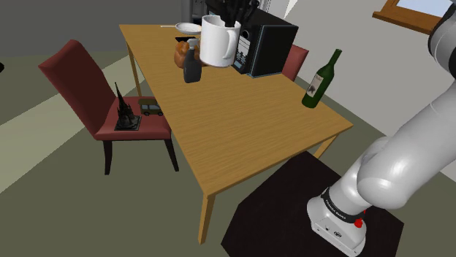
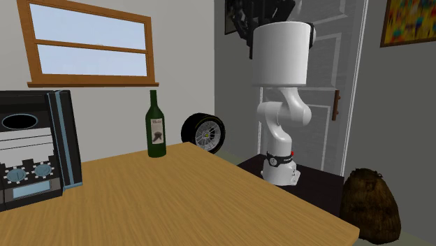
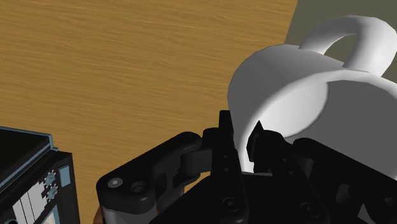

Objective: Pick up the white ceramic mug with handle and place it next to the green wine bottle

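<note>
Since the white handled mug (image 1: 219,41) hangs from the jaws, which pinch its rim wall, clear above the wooden desk (image 1: 241,131), pickup looks done. Left: carry to the green labelled wine bottle (image 1: 321,79), well apart from the jaws, and set down beside it.

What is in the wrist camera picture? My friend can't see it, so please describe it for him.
The black gripper clasps the rim of a white mug between its fingers, holding it above a wooden table. The handle points away from the gripper, and a black appliance with blue trim stands on the table nearby.
</note>
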Controlling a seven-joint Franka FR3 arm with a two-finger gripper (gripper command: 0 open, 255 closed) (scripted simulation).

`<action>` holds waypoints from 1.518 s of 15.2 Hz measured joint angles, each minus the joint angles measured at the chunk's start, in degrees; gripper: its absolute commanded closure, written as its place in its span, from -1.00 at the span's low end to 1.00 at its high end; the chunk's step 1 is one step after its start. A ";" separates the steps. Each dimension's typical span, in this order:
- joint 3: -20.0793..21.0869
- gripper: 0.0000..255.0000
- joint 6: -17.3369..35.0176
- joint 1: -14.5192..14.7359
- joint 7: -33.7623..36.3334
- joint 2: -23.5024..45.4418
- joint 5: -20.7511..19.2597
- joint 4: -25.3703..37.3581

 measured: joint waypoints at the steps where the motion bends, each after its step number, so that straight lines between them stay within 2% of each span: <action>1: 0.04 1.00 -0.84 0.03 0.06 0.49 -0.11 1.32; 9: 0.49 1.00 -8.38 0.48 0.70 4.54 -1.08 12.80; 11: -0.35 1.00 -8.36 -0.47 -0.92 2.96 -0.63 11.23; 15: -3.58 1.00 -7.01 -3.36 -6.62 -3.56 0.77 3.41; 23: -10.43 1.00 -6.84 -7.71 -17.79 -10.78 0.92 -4.14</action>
